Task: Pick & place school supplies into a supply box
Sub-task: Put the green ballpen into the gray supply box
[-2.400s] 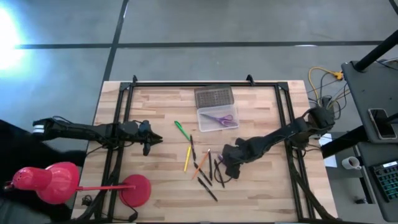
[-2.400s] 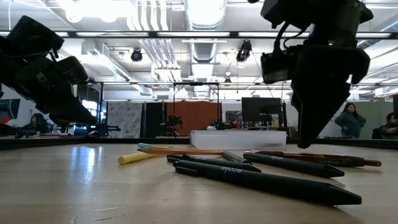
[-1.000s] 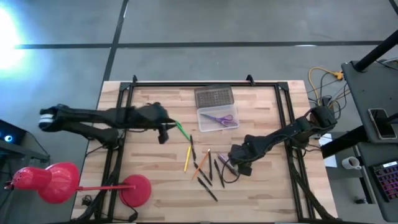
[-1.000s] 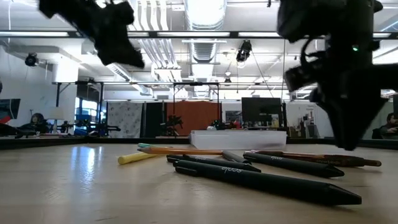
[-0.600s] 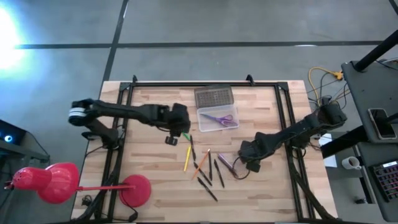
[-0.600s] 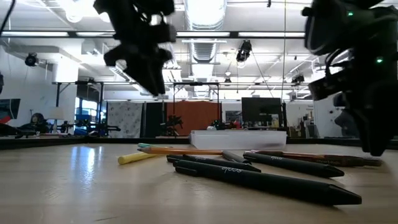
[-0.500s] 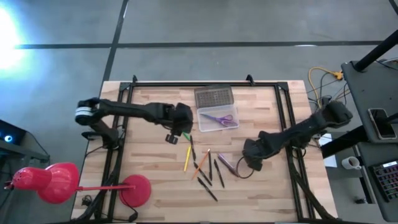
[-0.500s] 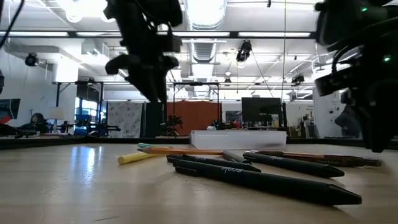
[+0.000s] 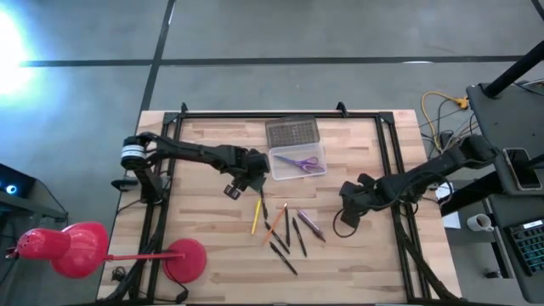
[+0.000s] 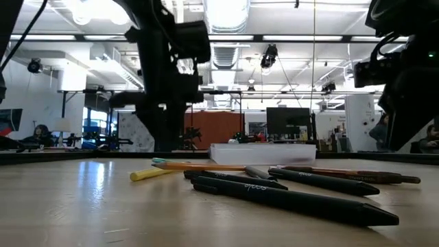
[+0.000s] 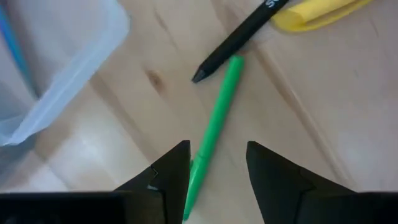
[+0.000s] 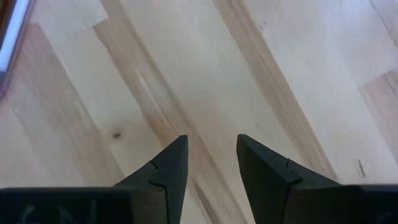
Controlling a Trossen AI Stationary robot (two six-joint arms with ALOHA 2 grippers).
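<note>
The green pen (image 11: 216, 118) lies flat on the wood, running between the open fingers of my left gripper (image 11: 217, 146), which hangs low over it beside the supply box (image 9: 297, 161). From above, my left gripper (image 9: 252, 177) hides most of that pen. The clear box holds purple scissors (image 9: 299, 161); its grey ribbed lid (image 9: 292, 133) lies open toward the far edge. A yellow pen (image 9: 256, 217), an orange pencil (image 9: 274, 225) and several dark pens (image 9: 289, 236) lie scattered near mid-table. My right gripper (image 9: 347, 212) is open over bare wood (image 12: 212, 138), right of the pens.
A dark pen tip (image 11: 202, 74) and the yellow pen's end (image 11: 311, 15) lie just past the green pen. The box's clear corner (image 11: 56, 68) is close beside my left fingers. A red lamp base (image 9: 184, 259) stands at the near left. Black frame rails (image 9: 387, 153) run along both sides.
My left gripper has swung from the table's left toward the box and come down over the green pen, now standing astride it. My right gripper has drawn back from the pens toward the right edge and risen. The pens have stayed where they were.
</note>
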